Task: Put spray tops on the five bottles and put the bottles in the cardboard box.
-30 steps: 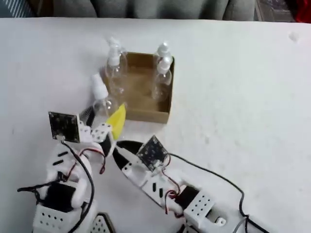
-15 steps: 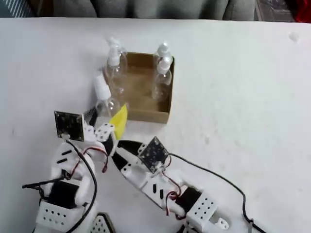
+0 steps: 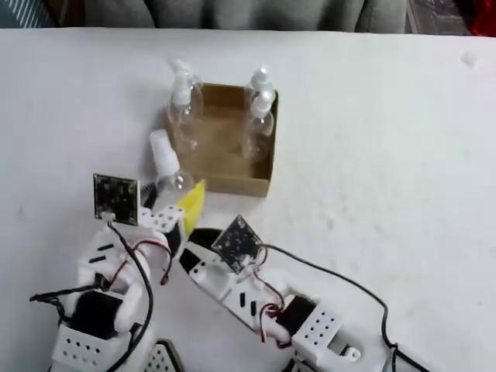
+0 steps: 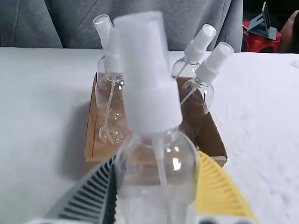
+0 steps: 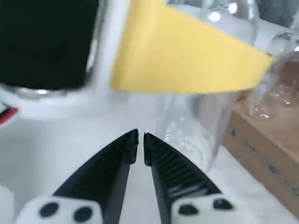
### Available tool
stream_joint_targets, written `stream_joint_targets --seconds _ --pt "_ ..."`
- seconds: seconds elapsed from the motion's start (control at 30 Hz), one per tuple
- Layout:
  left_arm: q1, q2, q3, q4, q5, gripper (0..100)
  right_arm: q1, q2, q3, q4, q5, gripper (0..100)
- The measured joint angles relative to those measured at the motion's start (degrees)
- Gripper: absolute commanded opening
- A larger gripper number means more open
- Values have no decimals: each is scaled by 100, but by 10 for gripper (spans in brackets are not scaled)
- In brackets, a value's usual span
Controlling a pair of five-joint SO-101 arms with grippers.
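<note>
Swinging that bottle [image 4: 156, 161] pinched in your left gripper [image 4: 156, 198] too low could clip the box [image 3: 232, 184] wall; right gripper [image 5: 140, 140] sits nearly closed, empty.

Overhead, close wrist views; common cardboard box [image 3: 232, 184] [image 4: 212, 140] [image 5: 261, 144]

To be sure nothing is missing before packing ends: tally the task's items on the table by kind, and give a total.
Cardboard box: 1
Spray-topped bottles: 5 (four standing in the box, plus the held bottle in the left gripper)
Total: 6
</note>
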Motion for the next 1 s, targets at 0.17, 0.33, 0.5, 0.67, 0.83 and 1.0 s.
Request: stream_joint_targets --seconds 0.17,0.33,0.5,0.67,0.83,1.0 --pt "44 -9 0 44 0 20 53 97 0 0 9 15" --pt "53 -9 -9 149 26 20 132 123 0 0 18 15" --pt "53 -18 -9 149 26 20 149 123 0 0 18 15" --pt "53 -18 -9 149 35 20 193 123 0 0 18 15" --pt "-9 -9 273 -475 18 20 290 123 -26 273 18 15" --pt "-369 0 325 -1204 9 20 624 132 -18 536 18 15"
